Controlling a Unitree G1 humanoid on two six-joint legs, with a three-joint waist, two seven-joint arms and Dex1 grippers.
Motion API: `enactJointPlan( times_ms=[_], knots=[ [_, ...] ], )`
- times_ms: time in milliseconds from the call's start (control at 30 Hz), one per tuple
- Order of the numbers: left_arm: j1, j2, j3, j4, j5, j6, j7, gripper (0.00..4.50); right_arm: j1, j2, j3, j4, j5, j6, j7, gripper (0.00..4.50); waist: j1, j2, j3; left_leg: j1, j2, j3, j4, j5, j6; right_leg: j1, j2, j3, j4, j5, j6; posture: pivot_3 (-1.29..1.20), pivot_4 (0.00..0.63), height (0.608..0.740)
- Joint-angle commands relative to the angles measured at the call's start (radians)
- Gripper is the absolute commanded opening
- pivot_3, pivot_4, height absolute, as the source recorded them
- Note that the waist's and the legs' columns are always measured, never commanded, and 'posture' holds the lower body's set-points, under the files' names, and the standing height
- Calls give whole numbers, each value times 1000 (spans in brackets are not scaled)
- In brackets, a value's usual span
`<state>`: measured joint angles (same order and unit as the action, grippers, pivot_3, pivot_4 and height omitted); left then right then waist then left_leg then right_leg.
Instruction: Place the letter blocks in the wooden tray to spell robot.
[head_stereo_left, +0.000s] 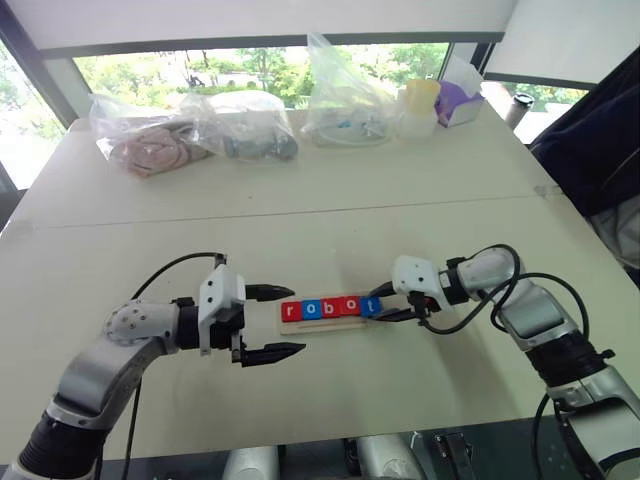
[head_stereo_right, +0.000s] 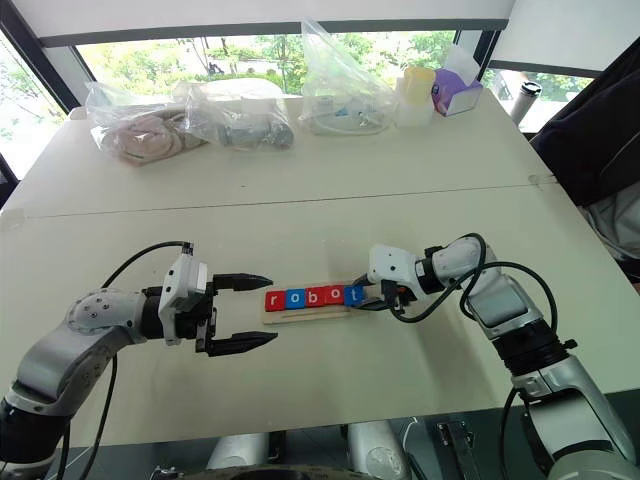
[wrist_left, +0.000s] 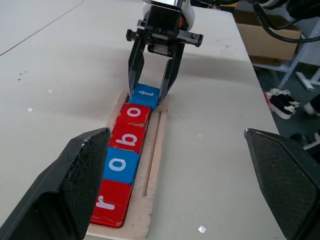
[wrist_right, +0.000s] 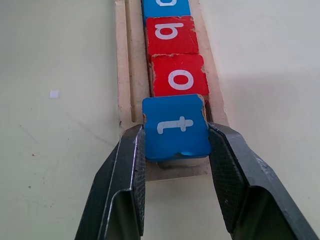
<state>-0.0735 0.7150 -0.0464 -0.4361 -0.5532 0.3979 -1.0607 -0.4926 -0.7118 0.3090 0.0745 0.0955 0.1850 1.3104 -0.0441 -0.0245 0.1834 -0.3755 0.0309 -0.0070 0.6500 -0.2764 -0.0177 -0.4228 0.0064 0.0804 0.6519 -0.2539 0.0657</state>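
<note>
The wooden tray (head_stereo_left: 322, 325) lies on the table between my two grippers. In it the letter blocks stand in a row: red r (head_stereo_left: 291, 311), blue o (head_stereo_left: 311, 309), red b (head_stereo_left: 330, 307), red o (head_stereo_left: 350, 305), blue t (head_stereo_left: 369, 306). My right gripper (wrist_right: 176, 135) is shut on the blue t (wrist_right: 176, 126) at the tray's right end, one finger on each side. The t touches the red o (wrist_right: 179, 79); I cannot tell whether it lies flat in the slot. My left gripper (head_stereo_left: 297, 320) hangs open just left of the tray, its fingers (wrist_left: 75, 180) wide apart and holding nothing.
Along the table's far edge stand several clear plastic bags (head_stereo_left: 240, 125), a yellow cup (head_stereo_left: 420, 100) and a purple box (head_stereo_left: 458, 100). Dark clothing (head_stereo_left: 600, 140) hangs at the right. A seam (head_stereo_left: 300, 213) crosses the table. The near edge runs just under my arms.
</note>
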Motion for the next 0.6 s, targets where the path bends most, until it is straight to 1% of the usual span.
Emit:
enactJointPlan(
  times_ms=[33,167,300,367,400,600],
  knots=[
    [4,-2,18,-36,-6,-19,5,4500,-25,9,-2,0,-4,-16,0,1605,0,0,0,0,0,0,0,0,0,0,0,0,0,0,0,0,150,740],
    [5,-2,19,-38,-6,-17,8,4500,-26,10,-2,8,-9,-23,1,1605,0,0,0,0,0,0,0,0,0,0,0,0,0,0,0,0,150,740],
    [4,-2,19,-38,-7,-17,8,4500,-34,14,-4,19,-14,-31,-5,3009,0,0,0,0,0,0,0,0,0,0,0,0,0,0,0,0,150,740],
    [3,-3,18,-38,-7,-17,7,4500,-38,14,-8,19,-13,-29,-7,4119,0,0,0,0,0,0,0,0,0,0,0,0,0,0,0,0,150,740],
    [3,-3,17,-39,-7,-16,8,4500,-40,11,-10,15,-10,-24,-6,4485,0,0,0,0,0,0,0,0,0,0,0,0,0,0,0,0,150,740],
    [-3,-4,15,-35,-7,-15,5,4500,-38,-6,-60,-53,35,48,-19,4485,0,0,0,0,0,0,0,0,0,0,0,0,0,0,0,0,150,740]
  ],
)
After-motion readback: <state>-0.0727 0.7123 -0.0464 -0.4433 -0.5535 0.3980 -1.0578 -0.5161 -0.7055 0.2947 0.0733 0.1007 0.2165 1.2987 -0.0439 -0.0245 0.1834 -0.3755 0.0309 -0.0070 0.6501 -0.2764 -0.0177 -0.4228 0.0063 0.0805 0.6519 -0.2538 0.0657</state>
